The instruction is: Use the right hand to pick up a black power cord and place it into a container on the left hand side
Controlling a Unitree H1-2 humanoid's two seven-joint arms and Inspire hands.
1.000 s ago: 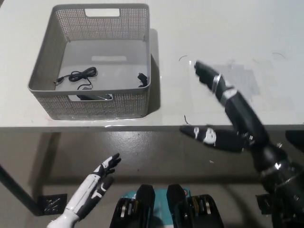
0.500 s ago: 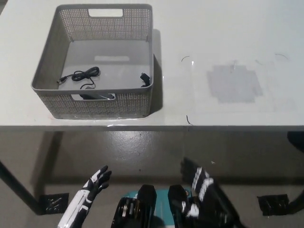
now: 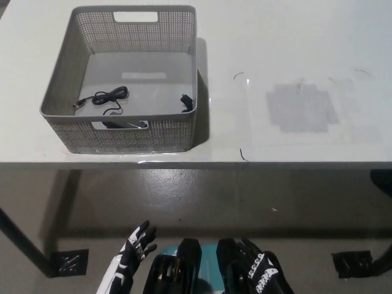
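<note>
A black power cord [image 3: 105, 97] lies coiled inside the grey mesh basket [image 3: 187, 55] at the table's left, and a black plug [image 3: 187, 103] rests by the basket's right wall. My black right hand [image 3: 258, 272] is low at the bottom middle, beneath the table edge, fingers spread and holding nothing. Down at the lower left my white left hand [image 3: 136, 246] rests with its fingers apart, empty. Both hands are far from the basket.
The white table [image 3: 294, 49] carries a grey patch [image 3: 301, 109] on its right half. Its front edge runs across the middle of the view, with grey floor below. A dark table leg [image 3: 18, 240] slants at the lower left.
My right arm has drawn back from over the table's right side down to the bottom of the view. The left hand has shifted slightly right.
</note>
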